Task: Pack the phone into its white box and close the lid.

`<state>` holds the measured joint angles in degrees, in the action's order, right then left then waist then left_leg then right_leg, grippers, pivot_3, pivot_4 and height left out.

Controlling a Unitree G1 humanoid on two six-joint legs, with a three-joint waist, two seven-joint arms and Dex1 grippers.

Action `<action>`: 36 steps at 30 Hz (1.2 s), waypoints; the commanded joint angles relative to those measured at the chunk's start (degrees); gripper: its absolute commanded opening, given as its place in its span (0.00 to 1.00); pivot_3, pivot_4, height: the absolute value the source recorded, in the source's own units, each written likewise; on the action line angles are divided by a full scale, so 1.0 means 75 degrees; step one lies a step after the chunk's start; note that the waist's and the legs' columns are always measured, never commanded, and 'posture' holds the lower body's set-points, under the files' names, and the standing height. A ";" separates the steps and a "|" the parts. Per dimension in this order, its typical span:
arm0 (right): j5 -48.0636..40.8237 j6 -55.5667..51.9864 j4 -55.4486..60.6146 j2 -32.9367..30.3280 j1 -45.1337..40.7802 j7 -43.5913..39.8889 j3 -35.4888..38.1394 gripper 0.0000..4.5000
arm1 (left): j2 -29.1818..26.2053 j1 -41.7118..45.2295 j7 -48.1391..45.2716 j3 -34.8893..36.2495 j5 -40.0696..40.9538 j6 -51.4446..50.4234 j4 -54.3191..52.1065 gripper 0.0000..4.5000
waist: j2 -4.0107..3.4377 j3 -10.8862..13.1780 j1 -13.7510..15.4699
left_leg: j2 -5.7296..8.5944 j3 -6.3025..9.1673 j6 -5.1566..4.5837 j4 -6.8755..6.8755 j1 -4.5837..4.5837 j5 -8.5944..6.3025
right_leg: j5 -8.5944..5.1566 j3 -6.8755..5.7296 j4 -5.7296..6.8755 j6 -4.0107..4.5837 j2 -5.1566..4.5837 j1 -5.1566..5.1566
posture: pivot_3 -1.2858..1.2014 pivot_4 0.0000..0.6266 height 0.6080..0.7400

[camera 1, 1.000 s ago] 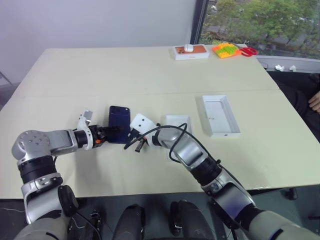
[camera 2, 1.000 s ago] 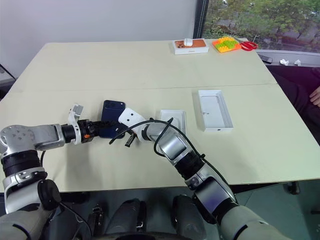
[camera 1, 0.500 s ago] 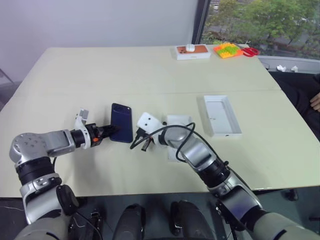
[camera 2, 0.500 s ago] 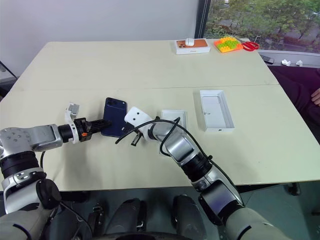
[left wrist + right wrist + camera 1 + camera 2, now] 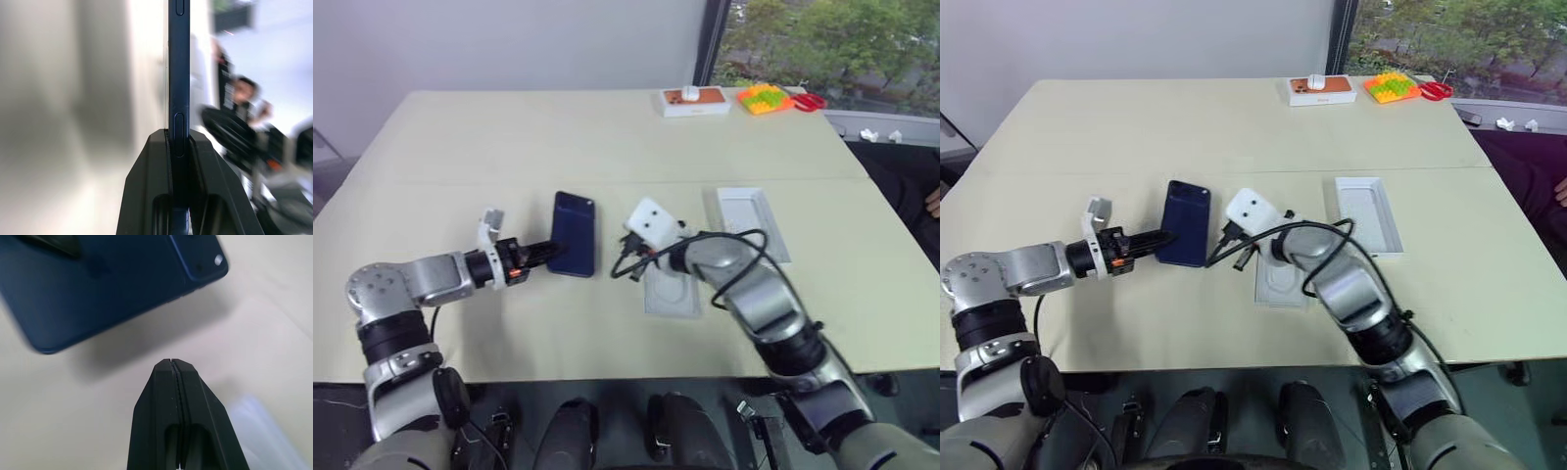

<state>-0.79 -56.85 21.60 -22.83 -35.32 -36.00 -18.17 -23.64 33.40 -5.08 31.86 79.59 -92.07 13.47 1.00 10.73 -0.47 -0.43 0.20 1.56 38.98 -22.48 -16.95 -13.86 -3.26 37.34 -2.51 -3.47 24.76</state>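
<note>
The dark navy phone [image 5: 575, 233] hangs just above the cream table [image 5: 509, 157], casting a shadow under it. My left gripper [image 5: 551, 250] is shut on its left long side; in the left wrist view the phone's edge [image 5: 179, 73] runs up between the two fingers [image 5: 151, 186]. My right gripper [image 5: 625, 262] is shut and empty, just right of the phone, whose back [image 5: 98, 284] lies beyond the closed tips [image 5: 171, 364]. The white box's lid lies open to the right, partly behind my right arm. The lid is empty.
The white box [image 5: 671, 289], with an oval recess, lies under my right forearm. At the far edge stand a small white box with an orange top [image 5: 690, 101], a coloured block toy [image 5: 764, 98] and red scissors [image 5: 808, 100]. A person's hand [image 5: 932, 201] shows at the right edge.
My left gripper closed on the phone's long side and lifted it up and rightwards. The right gripper drew away from the phone to the right and rose. The camera view shifted too.
</note>
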 commanded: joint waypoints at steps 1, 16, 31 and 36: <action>-0.0439 -0.0124 0.0837 -0.0658 0.0213 -0.0353 0.0787 0.00 | 0.0266 -0.0328 0.0895 -0.0668 0.1963 0.0247 -0.0855 0.01 | 0.0000 0.0000 -0.0019 | 0.0001 0.0000 -0.0001 0.0000 0.0000 -0.0001 | 0.0000 0.0000 -0.0003 0.0000 -0.0001 -0.0001 | 0.52 0.24 1.00; -0.0766 0.0281 0.0661 -0.2811 0.1560 -0.0509 0.2322 0.00 | 0.1093 -0.1245 0.5468 -0.4498 0.4455 0.4288 -0.3027 0.01 | 0.0012 0.0018 0.0168 | -0.0007 -0.0002 -0.0007 -0.0003 0.0006 -0.0001 | -0.0003 0.0004 -0.0023 0.0002 0.0029 -0.0016 | 0.52 0.24 1.00; -0.0865 0.0418 0.0749 -0.2908 0.1668 -0.0316 0.2243 0.00 | 0.1148 -0.0976 0.5370 -0.4996 0.4455 0.4456 -0.2616 0.01 | 0.0013 0.0018 0.0165 | -0.0015 0.0003 -0.0009 0.0002 0.0007 -0.0001 | -0.0004 0.0006 -0.0029 0.0001 0.0069 -0.0021 | 0.52 0.24 1.00; -0.0909 0.0388 0.0822 -0.2917 0.1690 -0.0262 0.2272 0.00 | 0.1224 -0.0771 0.5369 -0.5116 0.4432 0.4616 -0.2354 0.01 | 0.0013 0.0018 0.0170 | -0.0018 0.0004 -0.0008 0.0002 0.0008 -0.0001 | -0.0004 0.0006 -0.0028 0.0001 0.0076 -0.0021 | 0.52 0.24 1.00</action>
<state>-7.23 -54.60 25.61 -43.87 -22.50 -38.40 -2.63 -15.00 25.92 36.40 -6.21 111.44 -58.38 -3.22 1.09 10.86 0.81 -0.57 0.23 1.50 39.00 -22.42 -16.96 -13.89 -3.22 37.13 -2.50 -2.90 24.60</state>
